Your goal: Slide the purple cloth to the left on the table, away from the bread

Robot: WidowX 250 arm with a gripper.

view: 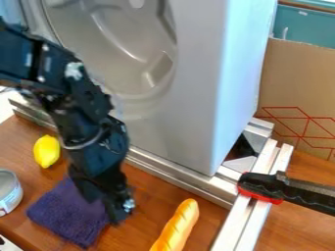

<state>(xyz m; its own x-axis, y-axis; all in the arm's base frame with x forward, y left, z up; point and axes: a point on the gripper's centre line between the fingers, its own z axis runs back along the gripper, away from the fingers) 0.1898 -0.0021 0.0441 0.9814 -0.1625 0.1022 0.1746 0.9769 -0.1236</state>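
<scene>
- One black robot arm (85, 105) enters from the upper left of the view and angles down across the front of a big grey appliance-like box.
- Its gripper (105, 201) hangs low over the wooden table, pointing down; whether it is open or closed cannot be told from here.
- A folded, dark purple cloth (62, 218) lies flat on the table at the lower left, directly beneath and beside the gripper, partly hidden by it. Whether the two touch is unclear.
- A yellow lemon (46, 151) sits above the cloth in the view, left of the arm.
- A round metal can (8, 193) with a pale label stands at the left edge, cut off by it.
- A golden loaf of bread (177, 226), long and scored on top, lies slantwise to the right of the cloth, well apart from it.
- The grey box (190, 108) stands upright behind these things, with a large rounded hollow in its front.
- Silver metal rails (177, 179) run along the foot of the box and meet others at its right corner.
- A black and red clamp (262, 188) reaches in from the right edge, over the rails.
- Brown cardboard (294, 78) with red lines stands behind, at the right.
</scene>
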